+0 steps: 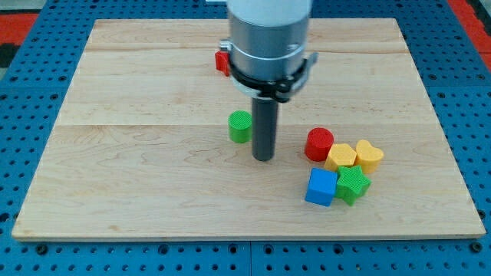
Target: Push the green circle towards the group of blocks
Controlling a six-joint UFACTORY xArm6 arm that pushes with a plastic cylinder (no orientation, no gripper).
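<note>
The green circle (240, 126) stands near the middle of the wooden board (138, 153). My tip (264, 158) rests on the board just to the circle's lower right, close to it but apart. The group of blocks lies to the view's right: a red circle (319, 144), a yellow block (341, 156), a yellow heart-like block (369, 156), a blue cube (321, 187) and a green star (353, 184), all touching or nearly so.
A red block (222, 60) sits near the view's top, mostly hidden behind the arm's grey body (268, 38). The board lies on a blue perforated table (23, 115).
</note>
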